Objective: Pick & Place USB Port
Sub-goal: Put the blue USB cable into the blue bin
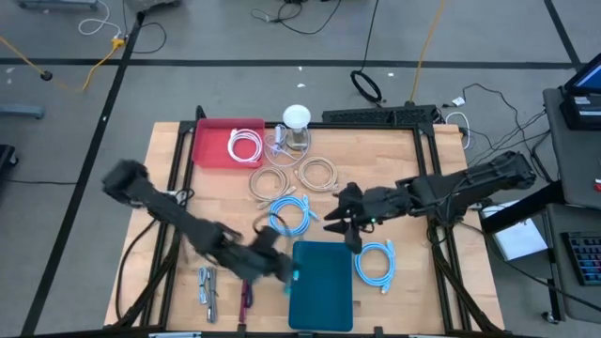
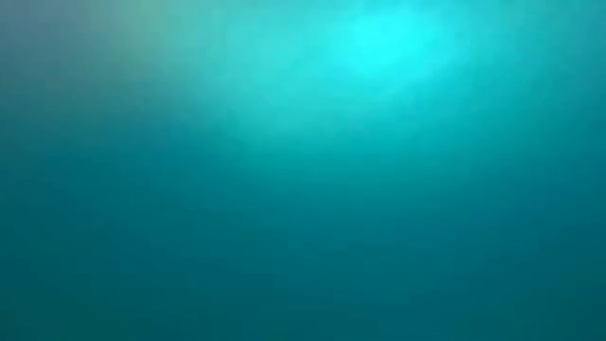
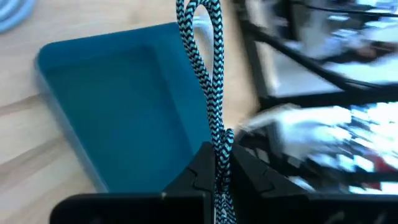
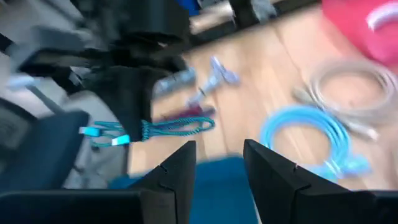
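Beside teal tray [image 1: 322,282], left gripper [image 1: 286,269] clamping braided cable [image 3: 211,93]

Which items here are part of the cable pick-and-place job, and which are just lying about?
In the job: left gripper, shut on the braided cable; teal tray; right gripper, open, empty.

Lying about: red tray, blue coils, beige coils, white lamp.

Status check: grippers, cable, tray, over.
Left gripper shut on braided teal-black cable, beside teal tray. Right gripper open, empty, above the table between the blue coils. Nothing blocking the tray; low view fully obscured.
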`<act>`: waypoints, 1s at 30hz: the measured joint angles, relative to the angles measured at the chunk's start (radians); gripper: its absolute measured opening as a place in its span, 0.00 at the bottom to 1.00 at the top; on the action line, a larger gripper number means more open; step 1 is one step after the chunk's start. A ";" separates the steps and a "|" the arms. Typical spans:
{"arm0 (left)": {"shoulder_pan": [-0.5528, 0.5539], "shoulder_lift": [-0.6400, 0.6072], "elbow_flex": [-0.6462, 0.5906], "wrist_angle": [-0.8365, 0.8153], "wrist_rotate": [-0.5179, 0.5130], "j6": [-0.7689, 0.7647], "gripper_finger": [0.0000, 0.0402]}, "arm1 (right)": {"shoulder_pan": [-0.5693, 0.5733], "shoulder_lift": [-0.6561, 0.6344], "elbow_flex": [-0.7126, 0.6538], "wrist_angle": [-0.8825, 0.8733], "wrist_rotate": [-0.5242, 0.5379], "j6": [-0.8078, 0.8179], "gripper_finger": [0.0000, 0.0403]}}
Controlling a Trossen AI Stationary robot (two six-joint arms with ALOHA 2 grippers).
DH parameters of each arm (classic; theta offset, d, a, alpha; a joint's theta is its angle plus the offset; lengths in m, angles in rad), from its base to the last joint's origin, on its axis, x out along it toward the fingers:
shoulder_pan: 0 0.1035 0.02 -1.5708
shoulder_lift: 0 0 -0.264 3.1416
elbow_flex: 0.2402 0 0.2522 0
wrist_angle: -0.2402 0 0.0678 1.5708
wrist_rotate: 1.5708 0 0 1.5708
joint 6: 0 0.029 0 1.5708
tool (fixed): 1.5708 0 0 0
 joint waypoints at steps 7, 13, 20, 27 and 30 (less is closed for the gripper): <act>-0.027 0.263 0.338 -0.353 0.006 -0.222 0.05 | 0.102 -0.022 0.000 -0.227 0.195 0.063 0.29; -0.045 0.379 0.370 -0.286 0.010 -0.328 0.05 | 0.195 -0.030 0.000 -0.244 0.259 0.071 0.23; -0.029 0.400 0.369 -0.303 0.038 -0.300 0.13 | 0.251 -0.031 0.000 -0.243 0.264 0.072 0.20; -0.005 0.398 0.370 -0.303 0.059 -0.236 0.27 | 0.272 -0.031 0.000 -0.238 0.259 0.077 0.20; -0.003 0.398 0.370 -0.304 0.065 -0.231 0.30 | 0.272 -0.031 0.000 -0.238 0.257 0.078 0.21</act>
